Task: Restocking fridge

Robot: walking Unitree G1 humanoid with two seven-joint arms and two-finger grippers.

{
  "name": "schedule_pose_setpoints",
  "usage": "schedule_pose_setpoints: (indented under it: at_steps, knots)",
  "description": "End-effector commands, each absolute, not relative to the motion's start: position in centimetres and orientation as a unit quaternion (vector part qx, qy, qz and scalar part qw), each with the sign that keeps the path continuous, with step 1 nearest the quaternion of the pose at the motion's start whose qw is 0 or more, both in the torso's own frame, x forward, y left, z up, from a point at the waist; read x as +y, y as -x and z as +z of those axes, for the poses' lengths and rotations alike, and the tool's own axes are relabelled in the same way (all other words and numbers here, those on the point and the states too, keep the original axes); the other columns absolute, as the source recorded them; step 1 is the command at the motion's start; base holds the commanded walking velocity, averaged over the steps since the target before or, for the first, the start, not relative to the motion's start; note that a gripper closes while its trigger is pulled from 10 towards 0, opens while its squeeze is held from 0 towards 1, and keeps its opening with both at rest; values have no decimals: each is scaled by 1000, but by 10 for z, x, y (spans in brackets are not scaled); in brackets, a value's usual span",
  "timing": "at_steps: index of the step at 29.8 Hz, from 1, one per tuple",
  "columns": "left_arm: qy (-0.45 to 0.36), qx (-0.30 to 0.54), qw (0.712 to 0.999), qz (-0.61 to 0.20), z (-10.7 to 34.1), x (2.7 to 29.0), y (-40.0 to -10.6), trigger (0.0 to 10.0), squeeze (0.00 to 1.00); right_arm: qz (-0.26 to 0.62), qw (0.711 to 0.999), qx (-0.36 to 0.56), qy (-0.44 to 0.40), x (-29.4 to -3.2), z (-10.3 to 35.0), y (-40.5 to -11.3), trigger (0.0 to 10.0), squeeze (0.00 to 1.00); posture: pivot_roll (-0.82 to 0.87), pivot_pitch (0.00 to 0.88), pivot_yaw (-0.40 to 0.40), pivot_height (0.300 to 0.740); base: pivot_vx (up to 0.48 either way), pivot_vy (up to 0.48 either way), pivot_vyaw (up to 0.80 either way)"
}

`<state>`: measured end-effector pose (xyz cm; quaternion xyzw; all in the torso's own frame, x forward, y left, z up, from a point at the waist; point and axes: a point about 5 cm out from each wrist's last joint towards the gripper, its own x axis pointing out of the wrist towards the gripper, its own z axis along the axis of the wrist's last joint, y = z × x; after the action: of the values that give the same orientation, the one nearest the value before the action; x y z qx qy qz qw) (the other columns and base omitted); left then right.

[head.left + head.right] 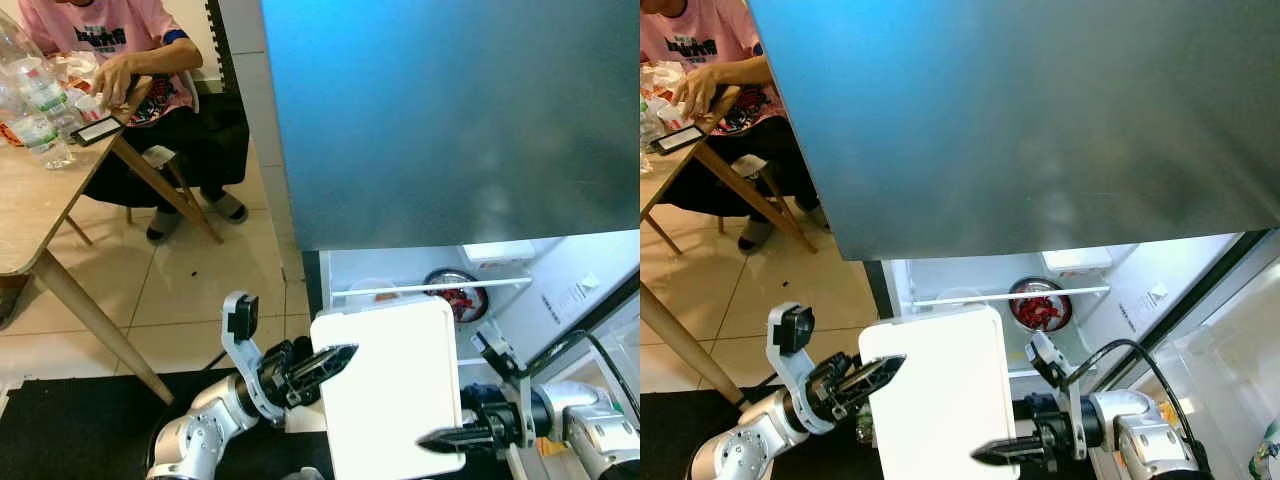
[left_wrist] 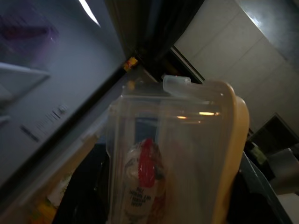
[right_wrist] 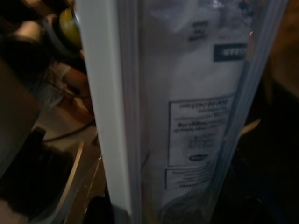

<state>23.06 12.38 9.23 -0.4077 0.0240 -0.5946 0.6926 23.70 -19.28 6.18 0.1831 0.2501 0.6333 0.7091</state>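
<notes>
I see both grippers pressing a white-lidded container between them, just near of the open fridge. The left gripper touches its left edge, the right gripper its near right corner — each gripper's 2 fingers are spread. The lid hides the contents; a wrist view shows labelled packets through clear walls. Far left, a person sits at a table, head cut off.

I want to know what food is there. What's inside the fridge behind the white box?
On the lit shelf sits a round bowl of red food and a white rectangular tub. The white-lidded box held between the two tools covers everything lower.
</notes>
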Motion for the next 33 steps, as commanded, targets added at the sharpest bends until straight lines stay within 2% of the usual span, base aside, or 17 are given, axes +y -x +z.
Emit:
schedule_pose_setpoints:
  at_steps: [1,2,5,11,14,15,16,17,18,24,29,33]
  knots:
    - [427,74,689,-581,75,118,-221,0,0,588,763,185,-195,-198,80,-259,10000,655,-19,103,34,740,0,0,0]
    - [430,67,696,-572,76,120,-224,0,0,577,770,171,-211,-200,82,-262,10000,1000,-18,106,34,740,0,0,0]
    - [446,41,714,-539,78,128,-232,0,0,551,783,152,-245,-204,79,-263,10000,1000,-16,112,33,740,0,0,0]
    - [458,19,728,-511,80,137,-237,0,0,497,807,129,-291,-211,72,-264,10000,1000,-17,120,34,740,0,0,0]
    - [459,17,729,-507,80,138,-237,0,0,493,809,129,-294,-211,71,-263,10000,1000,-17,120,34,740,0,0,0]
    - [461,12,731,-502,81,139,-238,0,0,484,812,133,-298,-211,68,-262,10000,965,-20,123,36,740,0,0,0]
    - [465,3,736,-491,82,142,-241,0,0,474,813,136,-309,-211,64,-260,10000,353,-22,124,34,740,0,0,0]
    - [465,3,736,-491,82,142,-241,0,0,474,813,136,-309,-211,64,-260,10000,353,-22,124,34,740,0,0,0]
    - [470,-9,741,-480,83,145,-243,0,0,459,816,136,-325,-213,61,-259,10000,0,-21,125,34,740,0,0,0]
    - [492,-58,750,-439,90,161,-250,0,0,407,813,112,-400,-226,56,-256,10000,0,-24,126,34,740,0,0,0]
    - [512,-88,739,-429,96,166,-250,0,0,420,778,89,-458,-227,56,-244,10000,0,-22,129,37,740,0,0,0]
    - [533,-110,724,-423,98,169,-248,0,0,429,761,95,-478,-221,51,-239,10000,0,-20,130,41,740,0,0,0]
